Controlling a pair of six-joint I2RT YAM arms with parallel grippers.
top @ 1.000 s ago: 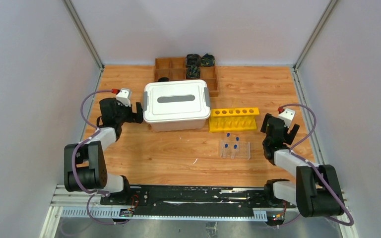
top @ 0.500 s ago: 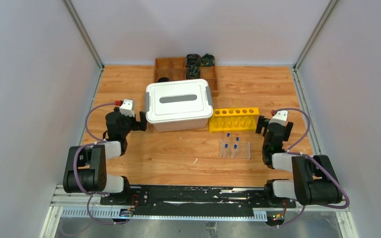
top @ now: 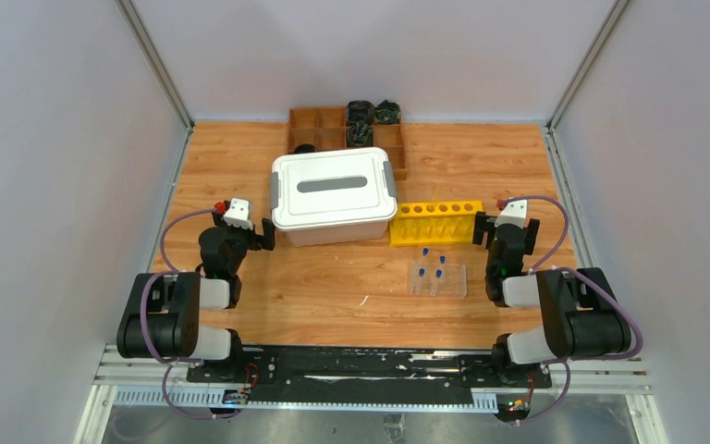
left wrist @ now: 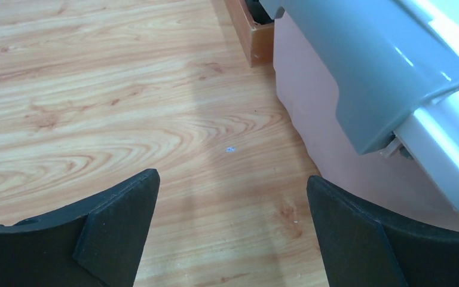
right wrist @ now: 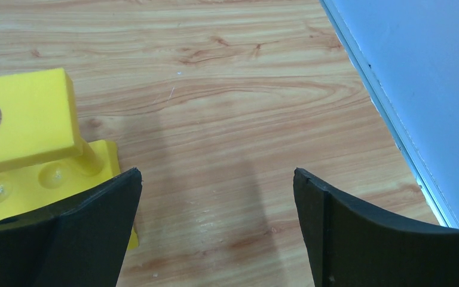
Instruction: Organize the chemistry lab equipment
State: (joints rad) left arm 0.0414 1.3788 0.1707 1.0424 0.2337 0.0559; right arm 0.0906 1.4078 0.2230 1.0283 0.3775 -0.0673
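Left gripper (left wrist: 232, 191): fingers spread wide, nothing held, only bare table (left wrist: 95, 89) between them. Just past your right finger you've got the white box (top: 333, 199), its side wall and grey latch (left wrist: 364, 66). Can't tell from either view whether the finger touches the wall. Ahead of the fingers, past the box corner, you can see the corner of the wooden tray (left wrist: 256, 42).

Right gripper (right wrist: 215, 179): also wide open and empty, bare wood in the gap. The end of the yellow rack (right wrist: 30, 125) sits right at your left finger, with its base partly hidden behind the fingertip, so contact is unclear. The rack holes that show look empty.

Blue-capped tubes (top: 433, 264): four, upright in the clear stand (top: 437, 285). They're off to the left of the right gripper's left finger and back toward the arm bases, clear of it. They sit just on the near side of the rack and don't show in either wrist view.
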